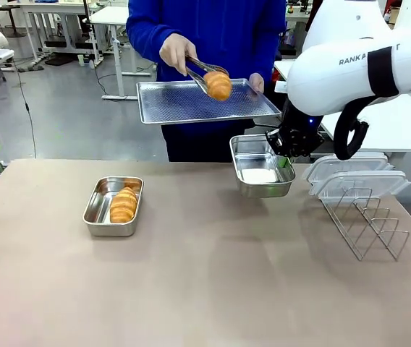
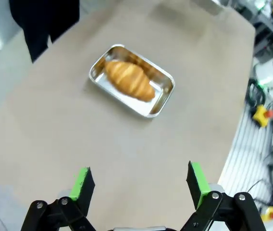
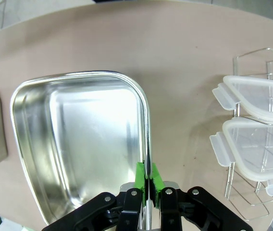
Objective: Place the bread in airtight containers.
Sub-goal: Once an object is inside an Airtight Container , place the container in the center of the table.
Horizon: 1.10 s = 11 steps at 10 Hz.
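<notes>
One croissant (image 1: 124,204) is already sitting in the box (image 1: 93,213) at about 8 o'clock on the bench (image 1: 205,289), with no lid on it yet. The left jaws are hanging spread wide above the bench with nothing in them, and that box is lying out at their 12 o'clock in the wrist view. The right jaws are pressing together on the rim of the empty box (image 1: 262,165) up at 2 o'clock, pinching its wall and holding it, looks like clear of the bench, toward the person. The person is gripping the second croissant (image 1: 218,84) in tongs (image 1: 197,70) over a tray (image 1: 176,105). So I'm guessing we're on the second-croissant step, with the box being offered for the drop. The next move needs it kept level and steady under the tongs, then set down. Both lids (image 1: 357,177) are waiting on the rack (image 1: 368,228) at 3 o'clock, so clipping comes after.
</notes>
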Each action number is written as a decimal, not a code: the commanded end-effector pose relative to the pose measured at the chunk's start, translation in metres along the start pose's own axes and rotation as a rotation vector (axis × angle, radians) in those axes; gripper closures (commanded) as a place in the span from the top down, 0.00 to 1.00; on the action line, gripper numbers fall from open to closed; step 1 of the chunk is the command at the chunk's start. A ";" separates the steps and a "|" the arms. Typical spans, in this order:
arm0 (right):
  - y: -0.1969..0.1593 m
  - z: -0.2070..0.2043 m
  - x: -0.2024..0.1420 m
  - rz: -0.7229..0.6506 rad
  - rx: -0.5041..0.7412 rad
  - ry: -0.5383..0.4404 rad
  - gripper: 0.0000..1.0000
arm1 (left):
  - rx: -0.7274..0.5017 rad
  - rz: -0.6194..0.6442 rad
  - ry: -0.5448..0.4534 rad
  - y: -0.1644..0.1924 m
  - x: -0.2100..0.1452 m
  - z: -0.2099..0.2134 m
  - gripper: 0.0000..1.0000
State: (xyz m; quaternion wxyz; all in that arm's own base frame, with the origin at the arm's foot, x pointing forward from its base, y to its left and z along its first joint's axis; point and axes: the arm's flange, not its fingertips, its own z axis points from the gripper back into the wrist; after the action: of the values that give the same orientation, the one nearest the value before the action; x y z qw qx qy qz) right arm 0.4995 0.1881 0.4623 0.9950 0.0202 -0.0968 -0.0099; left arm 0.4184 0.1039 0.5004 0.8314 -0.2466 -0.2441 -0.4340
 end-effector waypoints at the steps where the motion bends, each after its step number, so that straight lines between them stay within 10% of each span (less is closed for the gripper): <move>1: -0.001 0.003 0.001 -0.001 -0.011 -0.012 0.00 | 0.010 -0.109 -0.090 0.014 -0.014 -0.004 1.00; 6: -0.001 0.003 0.001 -0.001 -0.011 -0.012 0.00 | -0.005 -0.162 -0.275 0.009 -0.031 -0.010 1.00; 11: -0.001 0.003 0.001 -0.001 -0.011 -0.012 0.00 | 0.018 -0.158 -0.211 0.011 -0.033 -0.007 1.00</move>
State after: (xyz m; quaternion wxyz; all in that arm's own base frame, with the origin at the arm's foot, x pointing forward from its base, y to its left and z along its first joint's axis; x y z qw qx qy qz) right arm 0.4994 0.1881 0.4622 0.9951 0.0201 -0.0967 -0.0098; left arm 0.4127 0.1245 0.4732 0.7715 -0.2617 -0.3533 -0.4599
